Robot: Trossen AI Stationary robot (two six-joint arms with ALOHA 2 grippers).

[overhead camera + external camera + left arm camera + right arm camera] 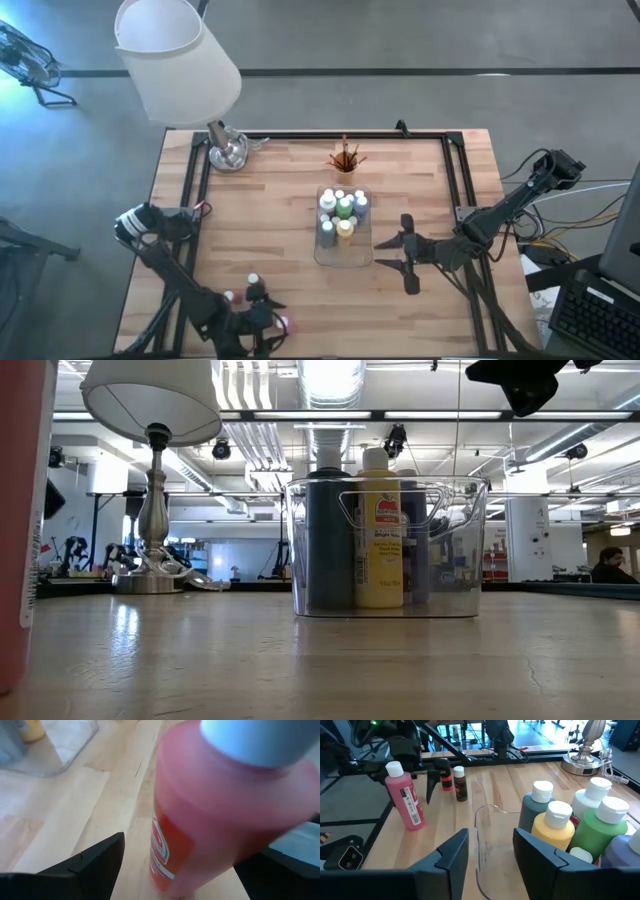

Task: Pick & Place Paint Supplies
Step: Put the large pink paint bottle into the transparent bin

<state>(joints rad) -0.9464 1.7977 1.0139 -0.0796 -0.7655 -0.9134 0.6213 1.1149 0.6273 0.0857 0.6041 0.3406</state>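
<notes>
Several bottles in the tray, three still out on the table

Several paint bottles [342, 212] stand upright together inside the clear tray [362, 256] at the middle of the table [270, 190]; white, green, yellow and dark grey-blue ones can be told apart, and the yellow bottle [554, 831] sits at the tray's near end beside the grey-blue one [535, 806]. Out on the bare wood near the table's front-left edge stand three more: a pink-red bottle [405, 796] with a white cap, a small brown bottle [460, 783] and a small red one [446, 778] close beside it.

The left gripper [268, 322] is at that front-left spot, its fingers [95, 860] spread wide on either side of the pink-red bottle, which leans in the left wrist view; the fingers do not appear to press on it.

The right gripper [392, 253] hovers just right of the tray, pointing at it, its fingers [451, 854] parted and holding nothing, the tray's near corner showing between them.

Farther back, beyond the tray, a small cup [345, 160] holds thin brushes [345, 148] standing on end. A table lamp [180, 58] with a white shade stands at the far-left corner.
</notes>
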